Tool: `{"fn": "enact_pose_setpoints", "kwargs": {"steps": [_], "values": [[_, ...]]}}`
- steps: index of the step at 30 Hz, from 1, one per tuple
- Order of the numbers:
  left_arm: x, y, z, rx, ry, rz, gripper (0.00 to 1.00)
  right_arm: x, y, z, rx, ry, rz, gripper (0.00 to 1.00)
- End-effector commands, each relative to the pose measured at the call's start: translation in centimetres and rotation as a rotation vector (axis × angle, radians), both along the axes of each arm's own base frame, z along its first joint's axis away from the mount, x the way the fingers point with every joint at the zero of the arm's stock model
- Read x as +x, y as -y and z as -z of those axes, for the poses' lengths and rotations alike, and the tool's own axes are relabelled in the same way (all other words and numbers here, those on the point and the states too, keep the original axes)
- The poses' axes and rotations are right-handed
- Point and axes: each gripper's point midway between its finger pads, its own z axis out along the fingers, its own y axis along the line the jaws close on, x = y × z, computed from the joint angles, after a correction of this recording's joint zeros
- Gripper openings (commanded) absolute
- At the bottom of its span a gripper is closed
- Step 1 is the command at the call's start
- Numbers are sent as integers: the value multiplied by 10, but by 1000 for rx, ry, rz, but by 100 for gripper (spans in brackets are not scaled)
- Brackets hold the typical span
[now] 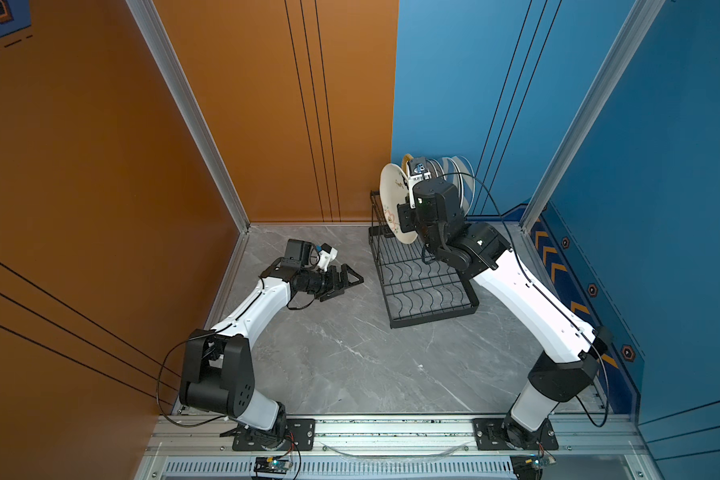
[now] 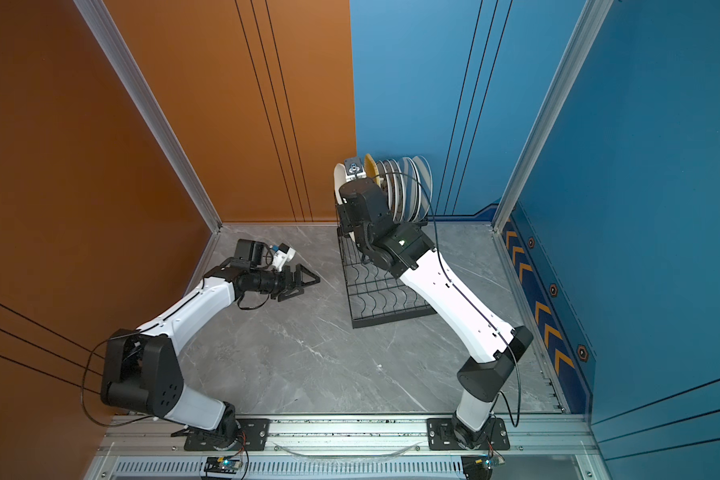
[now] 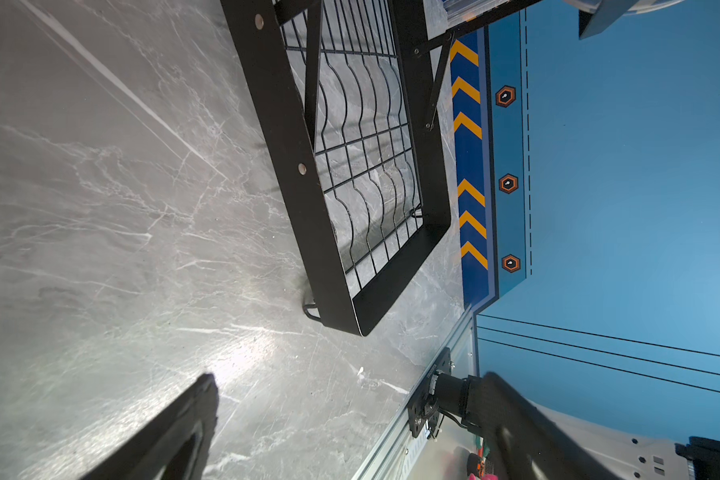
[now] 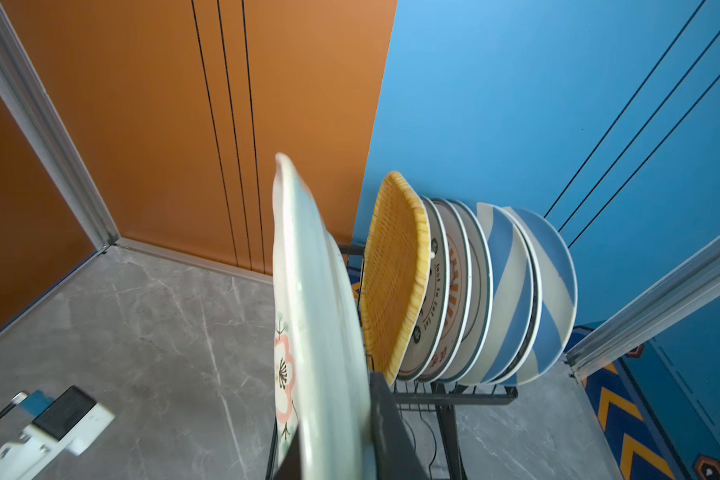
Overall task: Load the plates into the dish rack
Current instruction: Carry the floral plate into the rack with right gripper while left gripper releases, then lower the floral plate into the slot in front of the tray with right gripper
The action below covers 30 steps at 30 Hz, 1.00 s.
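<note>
Loading rack (image 1: pixel 427 286): looks like last plate (image 4: pixel 308 291) going in.
Upper shelf holds the other plates (image 4: pixel 454 291) upright; right gripper (image 4: pixel 337 449) pinches the floral white plate on edge, just beside the yellow one (image 4: pixel 395 270). Risk: rim clips it and the row topples, or glaze slips in the pinch; left gripper (image 1: pixel 346 284) spread, empty.
</note>
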Motion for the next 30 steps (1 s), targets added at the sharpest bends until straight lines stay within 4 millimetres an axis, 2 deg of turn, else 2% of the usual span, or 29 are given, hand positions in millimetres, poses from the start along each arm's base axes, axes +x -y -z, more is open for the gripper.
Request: {"fn": "enact_pose_setpoints", "kwargs": {"steps": [1,6,14,16,17,30], "values": [[-2,-2,-10,16,39,5,98,3,17,-73,89,233,100,0],[-2,-3,-8,21,36,3,98,25,14,-71,53,260,129,0],[-1,-4,-5,23,31,1,98,59,19,-53,26,258,171,0],[0,-4,-5,24,29,-1,98,63,14,-48,27,254,157,0],[0,-4,-4,25,30,-1,98,73,27,-44,23,249,185,0],[3,-5,0,30,15,-8,98,101,30,-12,8,199,205,0]]}}
